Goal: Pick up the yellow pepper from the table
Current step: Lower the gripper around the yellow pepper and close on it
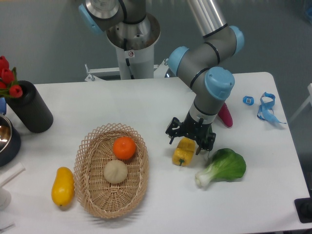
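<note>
**Jaws open above the yellow pepper**

On the white counter (pixel 161 102), right of centre: the yellow pepper (pixel 182 152), lying on its side, glossy, lobed, a short green stem at its lower end. Directly over its upper end: the gripper (pixel 189 140), pointing down from the grey arm with blue joint caps. Jaws spread wide, one dark finger to the left of the pepper's top, the other to the right, the fruit's upper part between them. Contact between fingers and pepper impossible to tell from this view; pepper resting on the counter, not lifted.

Just right of the pepper and below the gripper: a green leafy vegetable (pixel 223 167) with a pale stalk, close by but apart. Behind the arm's wrist: a magenta object (pixel 225 114), partly hidden. Near the far right edge: a small blue item (pixel 248 100) and a blue strap (pixel 266 107).

Left of the pepper: a wicker basket (pixel 92 190), holding an orange (pixel 124 147) and a pale round bun (pixel 115 171). Outside the basket, at its left: a smooth elongated yellow-orange fruit (pixel 63 186). At the far left: a black cylinder (pixel 30 107) with red tulips (pixel 8 79) in it.
</note>
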You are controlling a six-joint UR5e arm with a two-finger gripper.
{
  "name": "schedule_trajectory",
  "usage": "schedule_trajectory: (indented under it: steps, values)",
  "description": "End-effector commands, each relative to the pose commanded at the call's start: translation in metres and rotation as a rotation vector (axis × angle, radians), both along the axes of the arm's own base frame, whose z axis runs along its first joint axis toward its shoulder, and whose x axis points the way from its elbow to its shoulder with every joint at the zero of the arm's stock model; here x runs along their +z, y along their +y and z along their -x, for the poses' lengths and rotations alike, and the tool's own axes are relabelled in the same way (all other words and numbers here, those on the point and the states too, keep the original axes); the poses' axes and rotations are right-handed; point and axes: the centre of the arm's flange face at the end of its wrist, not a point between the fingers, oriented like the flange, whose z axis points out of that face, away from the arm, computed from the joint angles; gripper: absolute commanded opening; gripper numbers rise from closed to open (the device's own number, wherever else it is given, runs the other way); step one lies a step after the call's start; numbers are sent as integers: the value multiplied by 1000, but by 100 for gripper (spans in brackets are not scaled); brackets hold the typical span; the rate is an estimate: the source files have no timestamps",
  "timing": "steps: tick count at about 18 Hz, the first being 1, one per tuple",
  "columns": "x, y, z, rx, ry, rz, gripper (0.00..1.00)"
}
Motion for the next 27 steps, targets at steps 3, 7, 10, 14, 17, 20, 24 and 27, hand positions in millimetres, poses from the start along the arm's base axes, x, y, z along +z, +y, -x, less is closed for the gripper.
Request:
schedule_trajectory:
  steps: [3,7,10,14,17,20,24,27]
  values:
    - [-3,2,-4,-19,7,16,100]
    - [-5,3,-2,-20,13,21,100]
    - [-6,4,-2,-23,16,20,100]
    - [-7,6,-4,-28,16,20,100]
    - [-7,6,-3,-28,17,21,100]
    - [-10,4,-2,-28,39,63,92]
    - [-11,11,-6,-40,47,64,88]
    - [-11,11,-6,-37,46,64,81]
